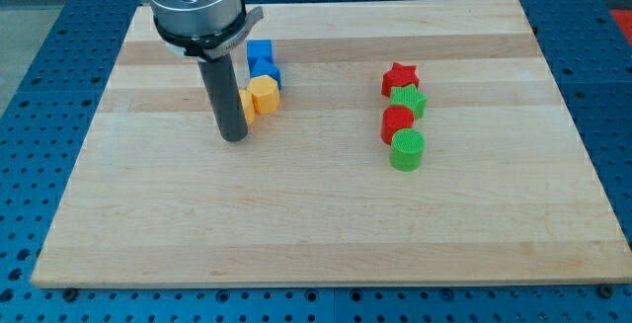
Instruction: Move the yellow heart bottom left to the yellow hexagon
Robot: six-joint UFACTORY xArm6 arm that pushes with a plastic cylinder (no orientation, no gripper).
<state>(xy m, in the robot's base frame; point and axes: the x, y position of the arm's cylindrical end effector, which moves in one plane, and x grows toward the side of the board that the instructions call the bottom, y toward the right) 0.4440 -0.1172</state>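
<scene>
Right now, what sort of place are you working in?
Probably a robotics lab bench: a light wooden board lies on a blue perforated metal table, and my tip sits beside small coloured plastic blocks such as the yellow hexagon.

I work in a lab: my wooden surface (pixel 326 214) lies on a blue bench (pixel 39 37) drilled with a regular grid of mounting holes.

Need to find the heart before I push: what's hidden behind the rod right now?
Behind my tip and rod, a sliver of the yellow heart shows, touching the yellow hexagon. Most of the heart is covered, so its shape and left edge can't be seen.
</scene>
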